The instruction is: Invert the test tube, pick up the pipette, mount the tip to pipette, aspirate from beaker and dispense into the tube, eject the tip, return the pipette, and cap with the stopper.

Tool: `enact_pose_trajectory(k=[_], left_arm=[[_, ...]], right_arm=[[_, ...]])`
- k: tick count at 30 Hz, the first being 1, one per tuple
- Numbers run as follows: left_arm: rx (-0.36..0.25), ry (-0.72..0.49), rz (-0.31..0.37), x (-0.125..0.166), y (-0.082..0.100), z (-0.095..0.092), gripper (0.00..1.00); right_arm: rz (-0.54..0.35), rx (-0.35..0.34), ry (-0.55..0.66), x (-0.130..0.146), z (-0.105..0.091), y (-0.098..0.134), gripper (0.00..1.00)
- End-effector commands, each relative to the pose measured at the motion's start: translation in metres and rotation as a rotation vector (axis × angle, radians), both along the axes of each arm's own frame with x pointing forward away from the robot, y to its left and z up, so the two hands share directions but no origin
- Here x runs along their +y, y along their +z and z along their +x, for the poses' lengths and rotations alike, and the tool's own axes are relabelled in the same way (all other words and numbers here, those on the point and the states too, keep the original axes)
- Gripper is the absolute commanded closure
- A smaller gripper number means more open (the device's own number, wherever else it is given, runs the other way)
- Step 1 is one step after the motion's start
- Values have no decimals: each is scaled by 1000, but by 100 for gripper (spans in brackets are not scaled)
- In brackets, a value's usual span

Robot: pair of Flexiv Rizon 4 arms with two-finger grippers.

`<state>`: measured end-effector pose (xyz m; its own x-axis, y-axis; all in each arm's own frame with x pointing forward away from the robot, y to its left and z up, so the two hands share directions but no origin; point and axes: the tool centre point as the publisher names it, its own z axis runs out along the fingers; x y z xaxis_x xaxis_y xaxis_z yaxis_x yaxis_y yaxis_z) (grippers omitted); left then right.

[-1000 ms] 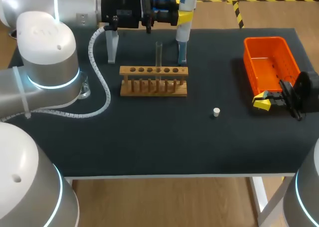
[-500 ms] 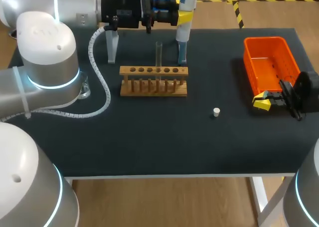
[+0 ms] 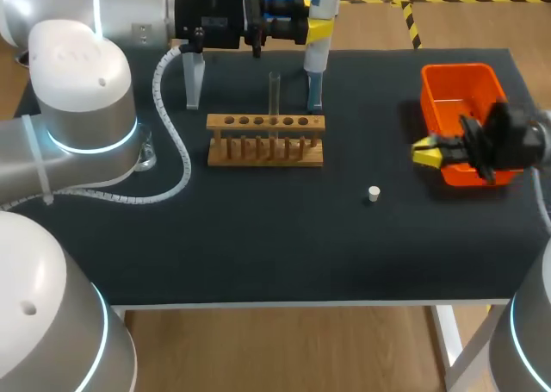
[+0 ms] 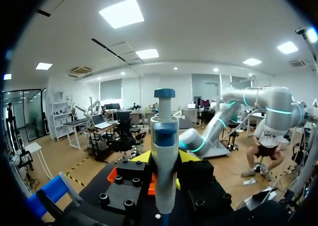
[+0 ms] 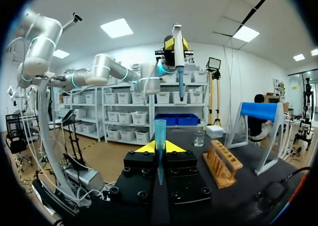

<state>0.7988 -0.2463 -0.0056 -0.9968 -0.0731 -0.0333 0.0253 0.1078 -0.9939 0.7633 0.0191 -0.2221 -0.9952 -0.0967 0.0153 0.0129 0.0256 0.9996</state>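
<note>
My left gripper [image 3: 317, 26] hangs over the table's far edge, shut on the white and blue pipette [image 3: 315, 60], which points down behind the wooden rack [image 3: 265, 139]. In the left wrist view the pipette [image 4: 164, 156] stands upright between the yellow fingers. A clear test tube [image 3: 275, 90] stands in the rack. My right gripper [image 3: 427, 153] hovers at the orange bin's near left corner, shut on a blue pipette tip [image 5: 159, 134] that points down between its fingers. The small white stopper [image 3: 374, 193] lies on the mat. The beaker [image 5: 198, 138] stands left of the rack [image 5: 223, 161].
The orange bin [image 3: 465, 86] sits at the right of the dark mat. A white spiral cable [image 3: 176, 151] lies left of the rack. A blue stand [image 5: 261, 112] stands at the table's far side.
My right gripper has risen and moved left, from beside the bin's near corner to its front left edge. The left arm and pipette have stayed still.
</note>
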Motion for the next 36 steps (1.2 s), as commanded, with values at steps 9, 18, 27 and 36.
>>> enact_pose_trajectory(k=[9,18,27,36], left_arm=[[0,5,0,-1,0,-1,100],[0,5,0,-1,0,-1,100],[0,5,0,-1,0,-1,100],[0,5,0,-1,0,-1,100]], right_arm=[[-24,-20,48,76,19,14,100],[-19,-36,73,112,29,12,100],[-11,-40,79,138,41,8,100],[14,-6,73,155,50,7,100]])
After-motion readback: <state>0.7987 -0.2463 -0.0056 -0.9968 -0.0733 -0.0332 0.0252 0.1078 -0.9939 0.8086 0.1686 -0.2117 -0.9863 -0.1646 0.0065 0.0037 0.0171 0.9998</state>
